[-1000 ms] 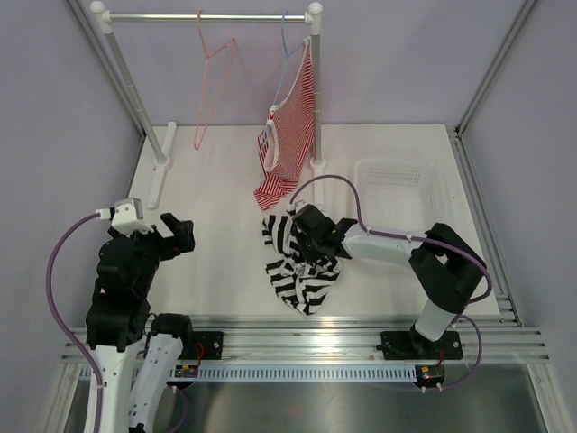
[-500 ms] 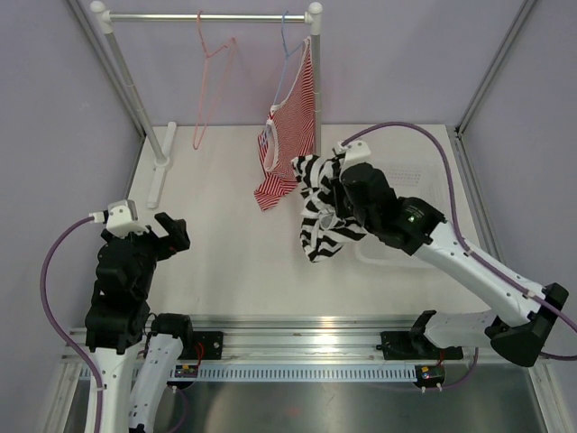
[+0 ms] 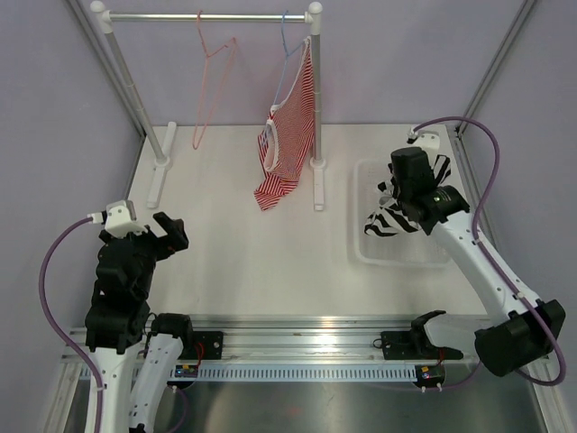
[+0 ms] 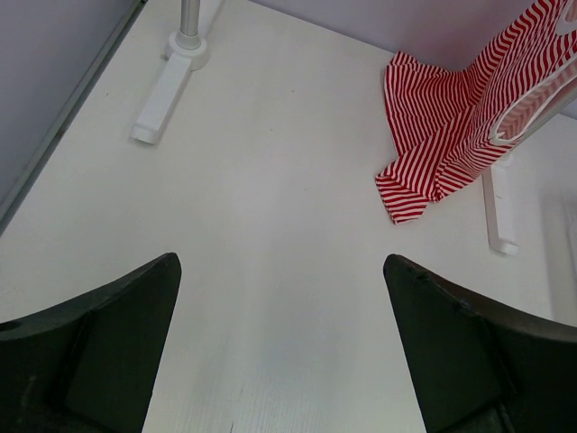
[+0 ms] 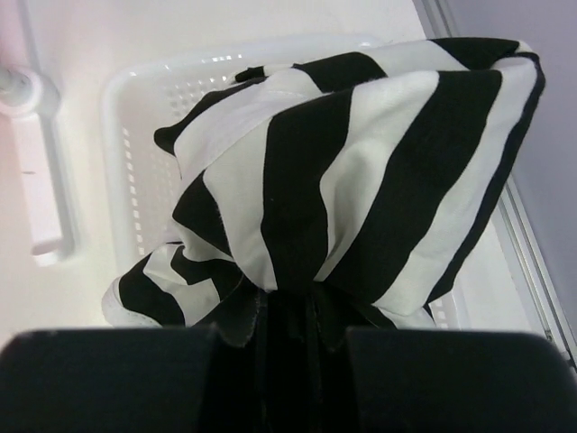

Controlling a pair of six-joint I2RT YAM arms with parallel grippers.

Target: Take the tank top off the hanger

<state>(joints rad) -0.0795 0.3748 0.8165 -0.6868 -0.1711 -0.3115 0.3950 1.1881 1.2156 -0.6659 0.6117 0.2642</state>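
Two arms in play: the right end effector (image 5: 287,316) is clamped on the bunched tank top (image 3: 388,219), which dangles over the white basket (image 3: 401,257) at the bench's (image 3: 225,253) right edge. The pink hanger (image 3: 198,126) hangs bare on the far rail (image 3: 243,16). The left end effector (image 4: 281,347), fingers apart, hovers near-left.

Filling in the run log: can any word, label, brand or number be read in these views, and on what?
No text can be read in any view.
Tank top, held in the right hand over the basket: stripes only, no print or tag showing.
Red-striped top: stripes only.
Small coloured tags on the rail by the arm bases: too small to read.
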